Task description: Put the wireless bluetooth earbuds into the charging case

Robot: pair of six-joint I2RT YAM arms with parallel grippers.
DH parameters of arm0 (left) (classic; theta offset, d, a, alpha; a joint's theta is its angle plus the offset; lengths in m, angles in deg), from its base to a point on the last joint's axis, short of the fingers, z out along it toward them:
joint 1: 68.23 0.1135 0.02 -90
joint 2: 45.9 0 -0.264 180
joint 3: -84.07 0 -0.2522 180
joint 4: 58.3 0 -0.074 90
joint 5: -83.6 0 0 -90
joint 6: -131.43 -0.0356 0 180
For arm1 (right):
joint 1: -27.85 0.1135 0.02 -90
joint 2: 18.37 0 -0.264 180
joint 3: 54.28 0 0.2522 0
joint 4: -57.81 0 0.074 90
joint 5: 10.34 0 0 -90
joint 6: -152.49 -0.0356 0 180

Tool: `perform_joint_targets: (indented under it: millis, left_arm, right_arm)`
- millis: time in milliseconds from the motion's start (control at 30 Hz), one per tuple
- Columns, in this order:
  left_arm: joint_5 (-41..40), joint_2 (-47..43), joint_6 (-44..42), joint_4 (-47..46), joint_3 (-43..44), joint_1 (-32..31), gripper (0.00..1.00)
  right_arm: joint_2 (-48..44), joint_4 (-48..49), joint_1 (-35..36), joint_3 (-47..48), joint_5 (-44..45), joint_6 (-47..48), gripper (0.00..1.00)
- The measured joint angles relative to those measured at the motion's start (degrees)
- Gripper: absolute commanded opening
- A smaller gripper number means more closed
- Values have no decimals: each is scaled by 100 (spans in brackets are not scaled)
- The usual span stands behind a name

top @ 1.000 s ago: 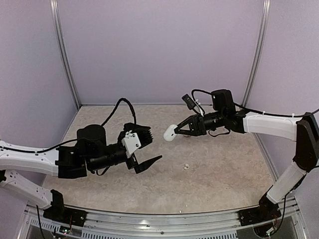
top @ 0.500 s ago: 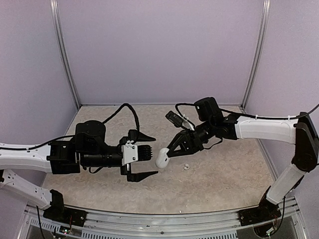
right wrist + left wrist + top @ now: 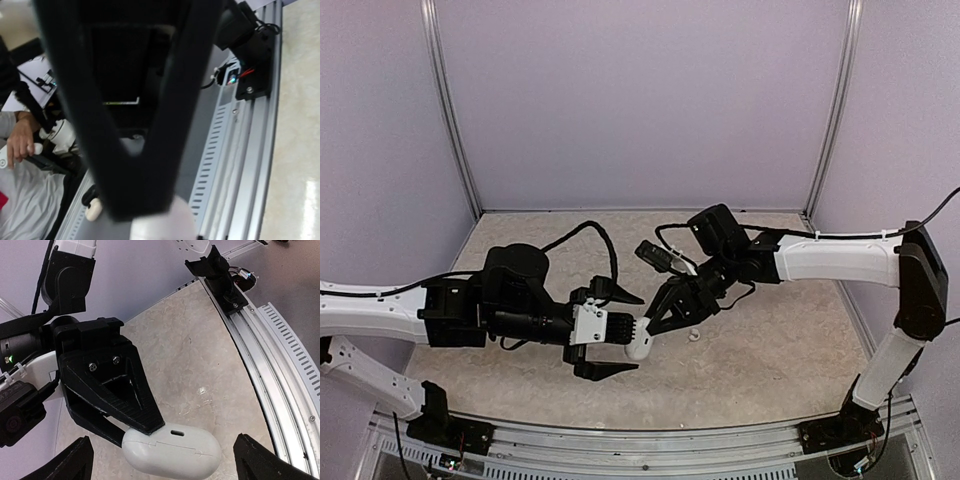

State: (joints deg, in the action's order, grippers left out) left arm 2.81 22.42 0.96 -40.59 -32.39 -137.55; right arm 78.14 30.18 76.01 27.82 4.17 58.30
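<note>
White charging case [image 3: 639,346], lid closed, is clamped in right gripper [image 3: 658,322]; it hangs between wide-spread fingers of left gripper [image 3: 639,333]. One earbud [image 3: 693,336] lies on table [image 3: 780,345] nearby.

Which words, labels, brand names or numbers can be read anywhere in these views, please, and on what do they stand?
None can be read: the white pebble-shaped charging case held in the right gripper bears no print, only a small dark slot.
</note>
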Motion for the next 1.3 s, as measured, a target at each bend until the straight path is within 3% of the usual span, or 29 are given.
perform_joint_targets:
  millis: [700, 933, 1100, 1233, 1300]
  left_arm:
    - [302, 210, -129, 577, 321, -149, 79]
    - [284, 232, -181, 647, 326, -177, 78]
    - [258, 262, -192, 656, 337, -181, 71]
    - [245, 264, -205, 691, 365, -181, 67]
    - [229, 264, -197, 691, 365, -186, 63]
  right_arm:
    - [125, -557, 184, 186, -271, 459, 6]
    - [144, -619, 203, 238, -299, 479, 6]
    - [166, -651, 205, 238, -299, 481, 6]
    - [166, -658, 203, 238, -313, 483, 16]
    - [166, -662, 203, 240, -308, 485, 30]
